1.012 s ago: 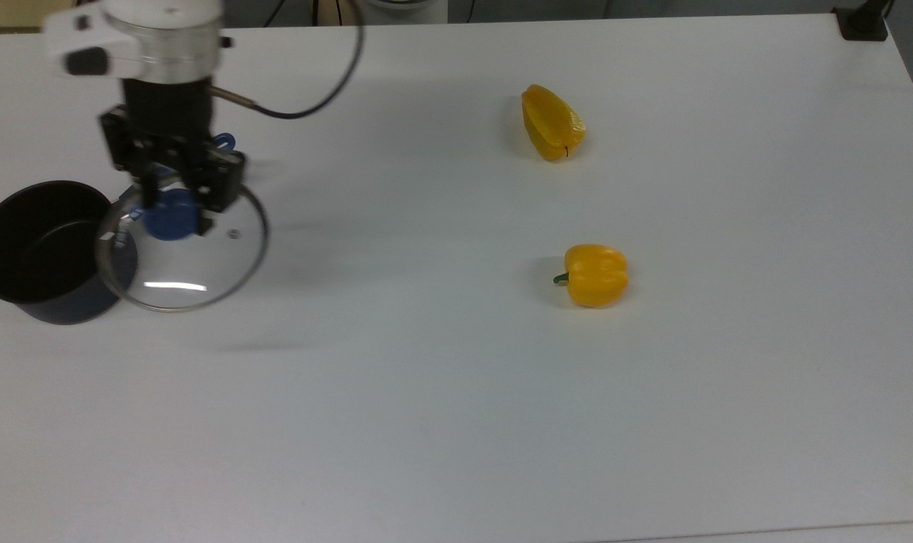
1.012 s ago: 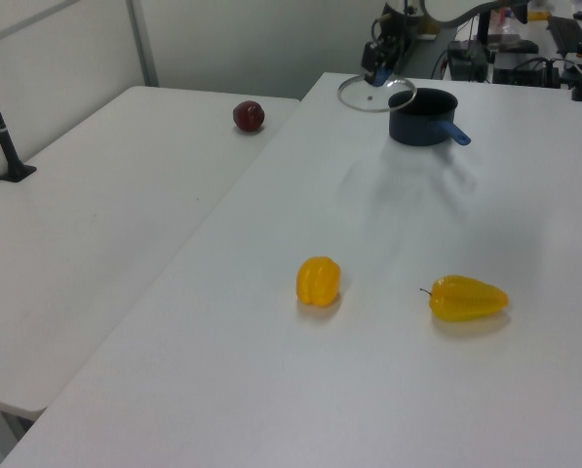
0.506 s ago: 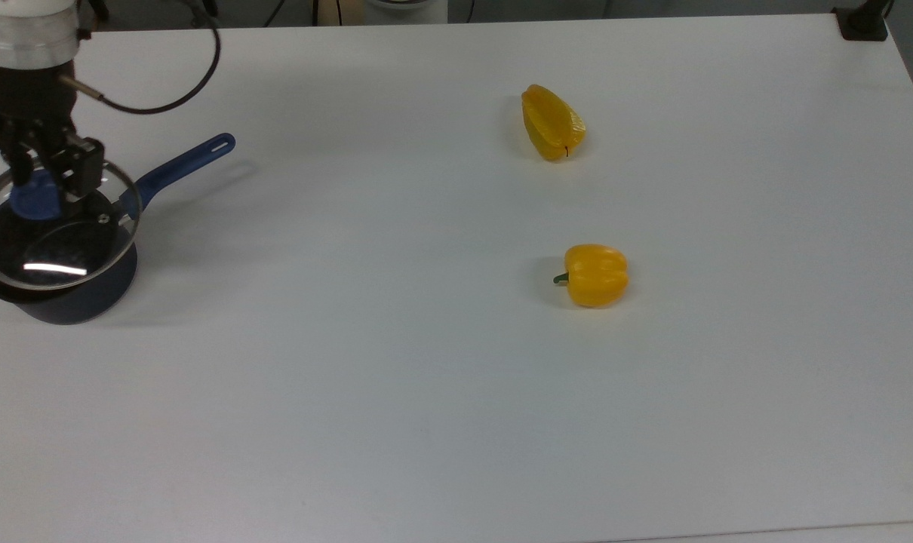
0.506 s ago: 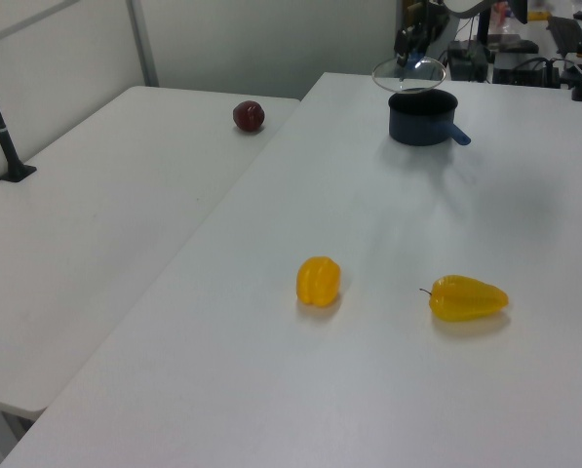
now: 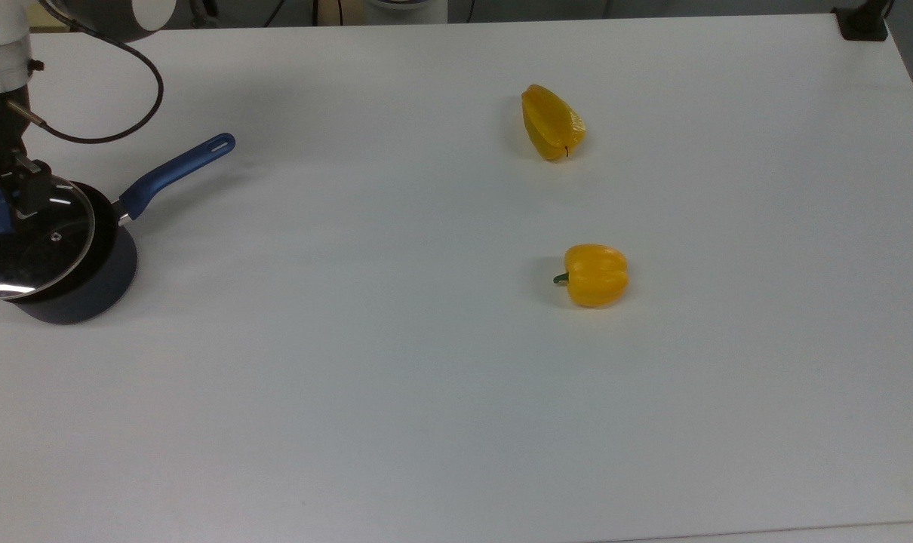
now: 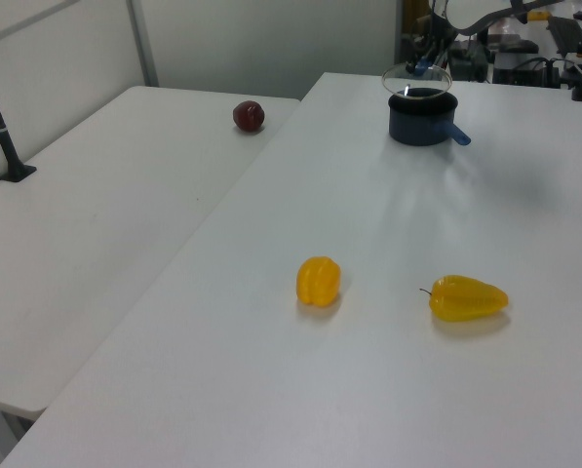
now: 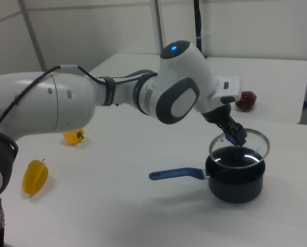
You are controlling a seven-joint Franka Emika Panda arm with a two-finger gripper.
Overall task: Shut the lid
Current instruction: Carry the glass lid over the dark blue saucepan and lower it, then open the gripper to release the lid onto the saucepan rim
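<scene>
Above the saucepan (image 7: 235, 180), lid (image 7: 246, 145) tilted, knob uppermost, pinched by the gripper (image 7: 237, 135)

The lid (image 5: 30, 245) hangs over the saucepan (image 5: 98, 275) at the top view's left, two peppers (image 5: 594, 274) well right.

**Inspector:** What obstructs the table (image 5: 441, 422)?

**Assistant:** Little. In the top view, the saucepan (image 5: 87, 283) sits at the far left edge, its blue handle (image 5: 176, 172) projecting up and to the right. The lid (image 5: 34, 245) hangs over the pan, pinched at its knob by the gripper (image 5: 0, 197), with the arm (image 7: 117, 95) reaching in above.

**Inspector:** Elsewhere?

**Assistant:** Two yellow peppers, one long (image 5: 551, 122), one round (image 5: 594, 274), lie well apart from the pan and from each other. The broad middle and lower surface is open. A red fruit (image 6: 249, 116) rests on the adjoining table.
</scene>
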